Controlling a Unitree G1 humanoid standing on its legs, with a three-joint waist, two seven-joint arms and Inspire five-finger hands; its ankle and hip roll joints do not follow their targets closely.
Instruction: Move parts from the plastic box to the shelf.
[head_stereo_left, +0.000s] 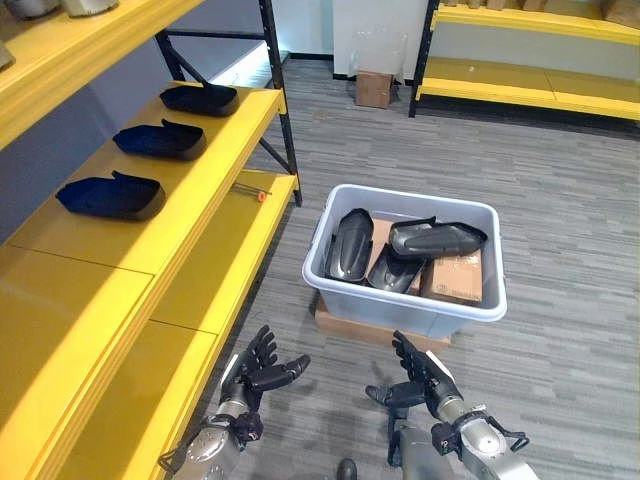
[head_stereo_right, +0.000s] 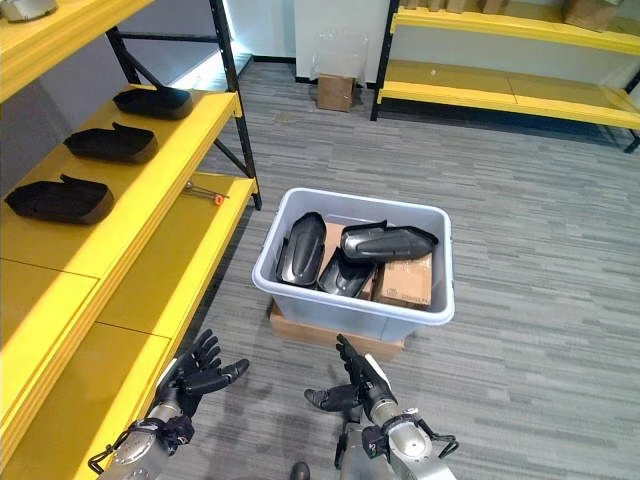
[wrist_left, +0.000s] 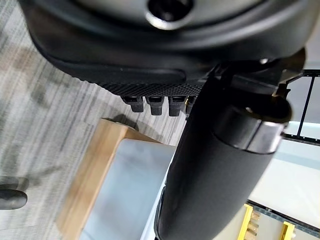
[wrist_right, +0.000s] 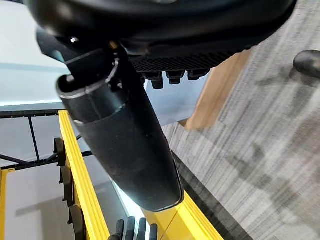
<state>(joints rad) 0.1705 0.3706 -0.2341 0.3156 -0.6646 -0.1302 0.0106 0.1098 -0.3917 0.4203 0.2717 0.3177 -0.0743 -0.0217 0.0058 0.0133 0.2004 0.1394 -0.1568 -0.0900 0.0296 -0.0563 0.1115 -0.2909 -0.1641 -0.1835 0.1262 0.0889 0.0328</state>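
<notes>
Hovering empty and wide open short of the plastic box (head_stereo_left: 404, 300), the left hand (head_stereo_left: 258, 372) and right hand (head_stereo_left: 422, 378) look poised to reach for the black moulded parts (head_stereo_left: 400, 250) inside, bound for the yellow shelf (head_stereo_left: 200, 190).

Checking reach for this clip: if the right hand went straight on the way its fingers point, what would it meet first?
Probably the near wall of the plastic box, or the board beneath it; the right hand is open and aimed there, though depth is unclear.

Three shelf parts (head_stereo_left: 160, 139) — three boxed parts (head_stereo_left: 436, 239)
</notes>
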